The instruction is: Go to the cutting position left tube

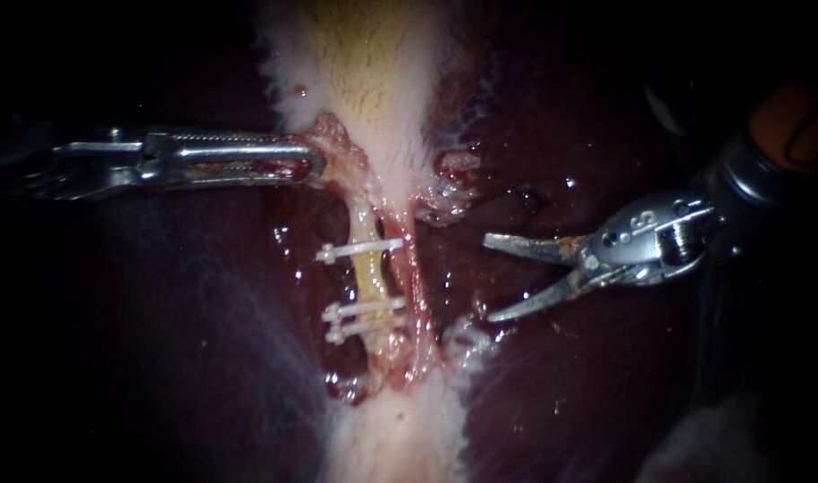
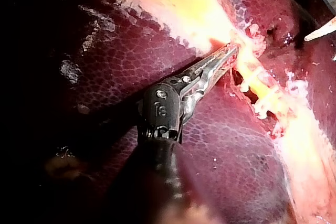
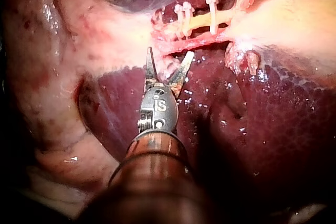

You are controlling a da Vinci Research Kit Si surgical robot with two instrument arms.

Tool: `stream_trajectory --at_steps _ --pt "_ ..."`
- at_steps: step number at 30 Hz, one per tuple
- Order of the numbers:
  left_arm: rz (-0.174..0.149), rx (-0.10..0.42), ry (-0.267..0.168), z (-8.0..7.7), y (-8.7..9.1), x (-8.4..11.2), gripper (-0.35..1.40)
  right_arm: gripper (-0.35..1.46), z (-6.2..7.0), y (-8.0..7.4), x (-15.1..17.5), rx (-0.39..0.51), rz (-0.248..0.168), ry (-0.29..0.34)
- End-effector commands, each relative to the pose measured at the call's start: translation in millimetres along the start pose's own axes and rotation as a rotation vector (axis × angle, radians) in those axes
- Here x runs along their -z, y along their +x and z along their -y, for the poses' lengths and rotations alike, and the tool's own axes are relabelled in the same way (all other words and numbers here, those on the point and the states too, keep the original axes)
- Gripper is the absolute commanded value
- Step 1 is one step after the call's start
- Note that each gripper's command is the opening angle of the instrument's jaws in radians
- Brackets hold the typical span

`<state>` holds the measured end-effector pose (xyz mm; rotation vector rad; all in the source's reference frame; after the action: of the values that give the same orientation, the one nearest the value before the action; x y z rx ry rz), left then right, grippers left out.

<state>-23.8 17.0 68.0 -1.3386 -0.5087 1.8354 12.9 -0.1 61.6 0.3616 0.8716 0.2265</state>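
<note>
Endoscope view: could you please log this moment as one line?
left instrument: shut on tissue | right instrument: jaws open, short of clipped, uncut left tube

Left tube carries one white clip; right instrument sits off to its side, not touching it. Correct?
No. The endoscope view shows three clips on the left tube: one above, two below. The right instrument does sit clear of it.

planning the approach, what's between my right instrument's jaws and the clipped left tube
A strip of liver, then the reddish right tube, before the left tube; the endoscope and right wrist views both show it.
</note>
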Motion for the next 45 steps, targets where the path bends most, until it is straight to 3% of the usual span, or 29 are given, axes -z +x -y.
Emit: stream_trajectory --at_steps 1,5,12,19,26,30,45 --pt "0.001 0.006 -0.003 -0.1 0.2 0.5 -0.35 1.43 0.0 0.0 0.0 0.0 0.0 0.0" --pt "0.009 0.015 -0.019 -0.8 1.7 3.1 -0.35 1.43 0.0 0.0 0.0 0.0 0.0 0.0" --pt "-0.025 0.041 -0.014 -3.1 4.9 7.3 -0.35 1.43 0.0 0.1 -0.2 -0.001 0.0 -0.001" --pt "-0.027 0.037 -0.012 -3.5 4.4 7.0 -0.35 1.43 0.4 1.4 -2.5 -0.006 0.0 0.039" --pt "-0.027 0.036 -0.011 -3.8 4.3 6.9 -0.35 1.43 1.1 2.5 -7.6 -0.001 -0.009 0.125" --pt "-0.027 0.036 -0.011 -4.0 4.3 6.9 -0.35 1.43 1.1 2.5 -9.7 0.019 -0.012 0.141" --pt "-0.027 0.03 -0.011 -4.7 4.4 7.1 -0.35 1.45 -1.6 1.0 -13.3 0.022 -0.008 0.149"
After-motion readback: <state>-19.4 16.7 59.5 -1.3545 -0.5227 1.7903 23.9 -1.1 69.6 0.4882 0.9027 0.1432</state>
